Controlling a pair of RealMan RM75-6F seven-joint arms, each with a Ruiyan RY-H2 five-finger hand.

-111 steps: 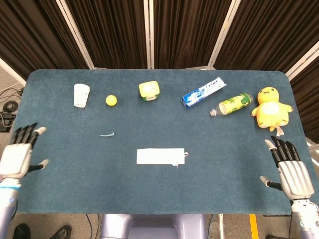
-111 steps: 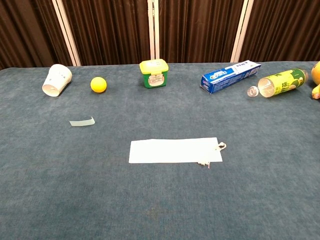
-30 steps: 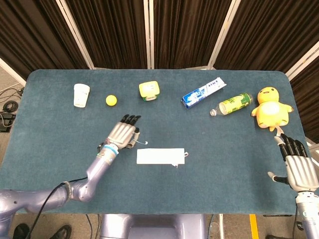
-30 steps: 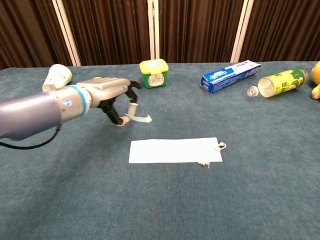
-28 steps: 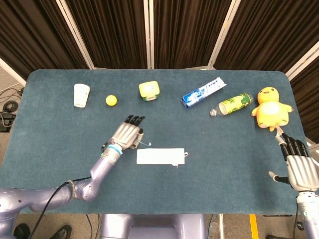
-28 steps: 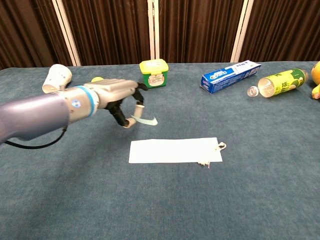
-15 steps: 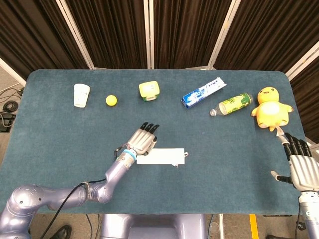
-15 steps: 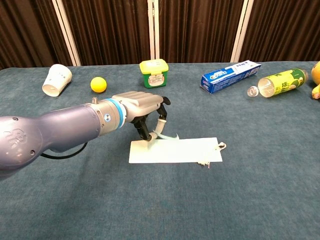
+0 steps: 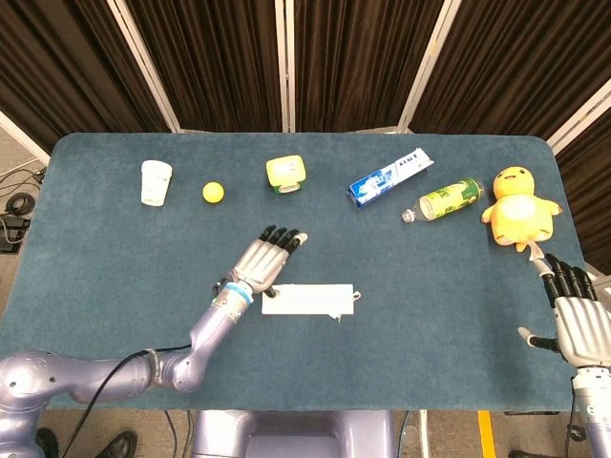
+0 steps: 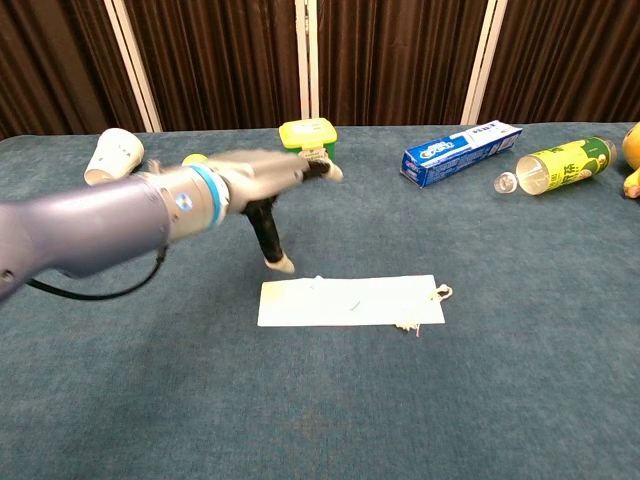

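Left robot hand (image 10: 262, 178) released above white sheet (image 10: 350, 300)
Fingers spread, thumb pointing down beside the sheet's left edge; right robot hand (image 9: 578, 324) open too.

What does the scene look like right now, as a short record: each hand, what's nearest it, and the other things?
left hand: fingers stretched out, holds nothing, above the left end of the white sheet
right hand: fingers apart, holds nothing, at the table edge, nearest the plush duck
far row, left to right: paper cup, yellow ball, green tub, toothpaste box, bottle lying down
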